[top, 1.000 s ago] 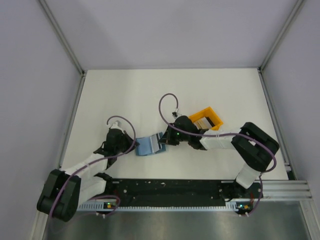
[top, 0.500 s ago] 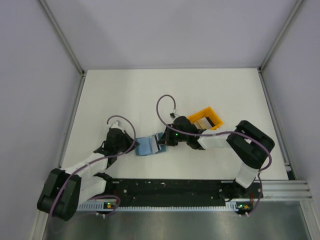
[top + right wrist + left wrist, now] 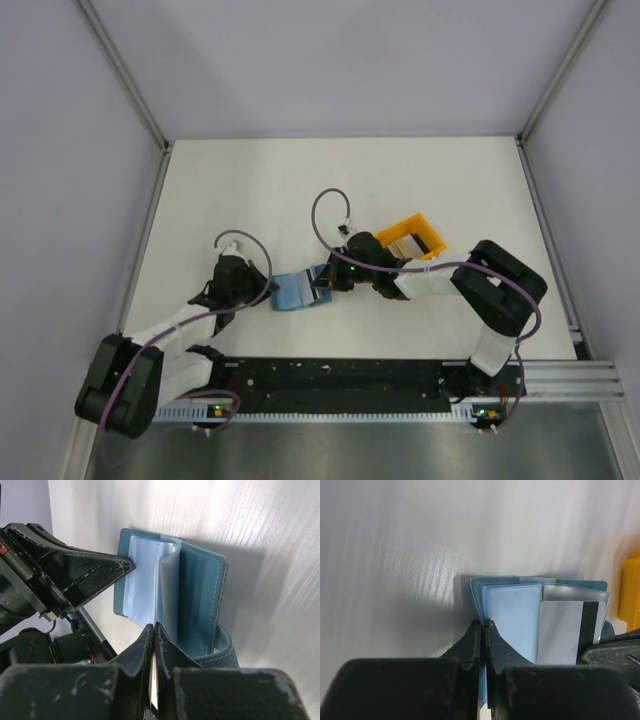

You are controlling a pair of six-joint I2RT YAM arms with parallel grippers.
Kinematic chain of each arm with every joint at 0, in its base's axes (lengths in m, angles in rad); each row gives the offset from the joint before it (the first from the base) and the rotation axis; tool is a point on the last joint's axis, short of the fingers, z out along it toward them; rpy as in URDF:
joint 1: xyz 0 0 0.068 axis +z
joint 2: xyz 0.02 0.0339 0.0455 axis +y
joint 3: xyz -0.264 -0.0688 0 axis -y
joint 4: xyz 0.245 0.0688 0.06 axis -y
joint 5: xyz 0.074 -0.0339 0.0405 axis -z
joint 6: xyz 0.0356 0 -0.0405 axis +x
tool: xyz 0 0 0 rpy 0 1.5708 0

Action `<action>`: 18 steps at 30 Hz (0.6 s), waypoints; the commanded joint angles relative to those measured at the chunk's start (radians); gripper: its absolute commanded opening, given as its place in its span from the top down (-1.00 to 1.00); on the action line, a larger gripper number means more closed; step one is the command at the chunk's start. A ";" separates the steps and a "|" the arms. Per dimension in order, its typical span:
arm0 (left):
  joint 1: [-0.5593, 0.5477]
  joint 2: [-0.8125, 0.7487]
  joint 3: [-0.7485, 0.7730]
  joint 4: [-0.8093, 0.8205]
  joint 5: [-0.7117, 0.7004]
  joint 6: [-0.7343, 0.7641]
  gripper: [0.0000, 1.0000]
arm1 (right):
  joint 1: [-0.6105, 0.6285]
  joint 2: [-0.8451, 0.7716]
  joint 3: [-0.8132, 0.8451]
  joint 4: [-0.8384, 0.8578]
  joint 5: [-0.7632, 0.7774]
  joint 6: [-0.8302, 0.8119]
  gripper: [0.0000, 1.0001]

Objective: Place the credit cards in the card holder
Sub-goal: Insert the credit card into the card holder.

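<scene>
The teal-blue card holder (image 3: 292, 291) lies open on the white table between my two grippers. My left gripper (image 3: 264, 290) is shut on its left edge, as the left wrist view (image 3: 483, 625) shows, with the pale blue pockets (image 3: 512, 612) beside it. My right gripper (image 3: 326, 281) is shut on a pale grey credit card (image 3: 560, 632) with a dark stripe. The card's front end lies in among the pocket leaves. In the right wrist view the card's thin edge (image 3: 154, 695) shows between my shut jaws, against the open card holder (image 3: 200, 595).
An orange open-frame rack (image 3: 400, 228) stands just right of my right wrist with more cards in it; its edge shows in the left wrist view (image 3: 631, 590). My left gripper's fingers (image 3: 75, 575) show left of the card holder. Grey walls enclose the table.
My right arm has shifted slightly left toward the card holder with the card. The left gripper and the card holder have stayed put.
</scene>
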 commanded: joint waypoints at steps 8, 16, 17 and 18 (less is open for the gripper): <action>0.001 0.021 0.010 -0.020 -0.017 0.023 0.84 | -0.011 0.032 0.056 0.036 0.000 -0.026 1.00; -0.001 0.013 0.007 -0.020 -0.011 0.033 0.57 | -0.015 0.064 0.099 0.006 0.001 -0.043 1.00; -0.001 0.009 0.005 -0.020 -0.009 0.038 0.57 | -0.017 0.067 0.105 -0.011 0.006 -0.048 1.00; 0.001 0.006 0.004 -0.020 -0.011 0.038 0.63 | -0.015 0.070 0.115 -0.031 0.017 -0.052 1.00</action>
